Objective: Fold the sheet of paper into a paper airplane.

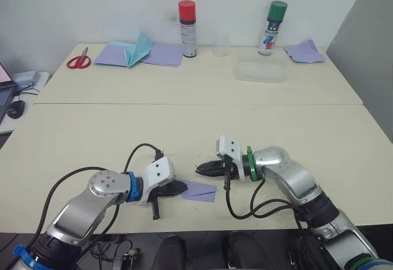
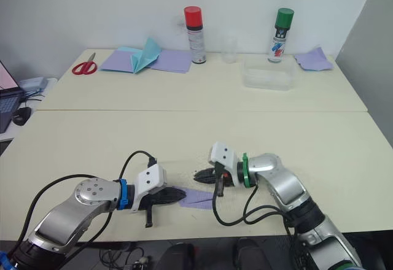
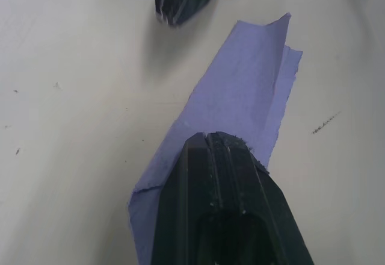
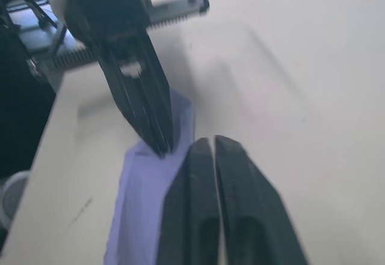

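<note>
The table (image 1: 80, 135) carries the small folded sheet of paper (image 1: 201, 191) near its front edge, between the two arms. The left gripper (image 1: 178, 188) presses on the paper's near end with its fingers closed together, holding nothing between them. The right gripper (image 1: 203, 169), also closed and empty, hovers just beside the paper. If the left tip drags while it presses, the thin paper could slide or crumple and the crease would go crooked.

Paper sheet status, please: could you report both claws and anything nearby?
Left claw shut, tips pressing on the folded lavender sheet of paper. Right claw shut, just beyond the sheet, holding nothing. Sheet flat on table. Nothing in the way.
</note>
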Tool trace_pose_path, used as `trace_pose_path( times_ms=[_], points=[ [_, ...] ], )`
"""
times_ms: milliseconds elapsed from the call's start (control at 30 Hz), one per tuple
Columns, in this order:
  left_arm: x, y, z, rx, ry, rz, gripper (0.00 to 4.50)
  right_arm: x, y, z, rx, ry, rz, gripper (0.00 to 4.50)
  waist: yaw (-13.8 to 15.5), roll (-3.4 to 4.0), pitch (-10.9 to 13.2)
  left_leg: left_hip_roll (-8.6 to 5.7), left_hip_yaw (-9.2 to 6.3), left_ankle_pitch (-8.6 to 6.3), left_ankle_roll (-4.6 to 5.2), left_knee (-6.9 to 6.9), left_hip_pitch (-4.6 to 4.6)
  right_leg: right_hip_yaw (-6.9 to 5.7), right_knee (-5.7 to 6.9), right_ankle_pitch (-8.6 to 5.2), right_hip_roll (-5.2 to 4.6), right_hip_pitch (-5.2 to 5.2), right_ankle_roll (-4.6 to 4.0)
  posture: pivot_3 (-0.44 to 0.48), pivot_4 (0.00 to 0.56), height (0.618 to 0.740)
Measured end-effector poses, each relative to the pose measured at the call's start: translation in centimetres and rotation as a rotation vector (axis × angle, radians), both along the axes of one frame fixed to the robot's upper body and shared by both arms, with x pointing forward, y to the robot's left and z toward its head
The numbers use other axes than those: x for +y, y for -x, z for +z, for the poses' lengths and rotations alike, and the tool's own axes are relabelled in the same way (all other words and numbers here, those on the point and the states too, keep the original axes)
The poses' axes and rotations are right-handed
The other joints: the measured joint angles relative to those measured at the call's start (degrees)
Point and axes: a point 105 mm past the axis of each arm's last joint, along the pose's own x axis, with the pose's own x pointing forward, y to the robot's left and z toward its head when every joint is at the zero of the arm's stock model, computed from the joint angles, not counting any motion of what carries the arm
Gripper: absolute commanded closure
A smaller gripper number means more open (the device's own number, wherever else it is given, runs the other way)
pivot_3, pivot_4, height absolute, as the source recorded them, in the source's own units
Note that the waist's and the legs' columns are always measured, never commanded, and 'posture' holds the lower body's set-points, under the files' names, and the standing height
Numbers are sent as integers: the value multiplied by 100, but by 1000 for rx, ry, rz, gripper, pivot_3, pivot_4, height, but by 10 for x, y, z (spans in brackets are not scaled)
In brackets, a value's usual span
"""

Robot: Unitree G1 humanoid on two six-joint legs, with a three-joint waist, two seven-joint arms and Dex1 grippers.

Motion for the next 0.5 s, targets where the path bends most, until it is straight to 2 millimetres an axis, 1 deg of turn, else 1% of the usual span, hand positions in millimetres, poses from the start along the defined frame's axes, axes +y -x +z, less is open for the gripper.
trace_pose_path(
  times_ms=[100, 200, 400, 500],
  points=[
    [1, -1, 0, 1, -1, 3, 4500, 3, 5, -10, -5, 27, 13, 4477, -1, 0, 0, 0, -2, 0, 0, 1, 3, -1, 0, -3, 0, 0, -5, 0, 150, 740],
    [1, -3, 0, 0, -2, 4, 4500, 1, 9, -24, 3, 61, 16, 4477, 0, 0, 0, 0, -6, 1, 0, 2, 5, -3, 0, -9, 0, 1, -15, 0, 150, 740],
    [1, -2, -1, 1, -5, -2, 4500, -3, 8, -27, -36, 73, 17, 4477, 0, 6, -7, 0, -5, 1, 0, 2, 10, 0, 0, -9, 1, 5, -16, 0, 150, 740],
    [0, -2, -2, -1, -8, -7, 4500, -6, 8, -28, -25, 65, 0, 4477, 1, 6, -19, 0, -4, 1, 0, 2, 11, 2, 0, -9, 0, 8, -16, 0, 150, 740]
  ],
)
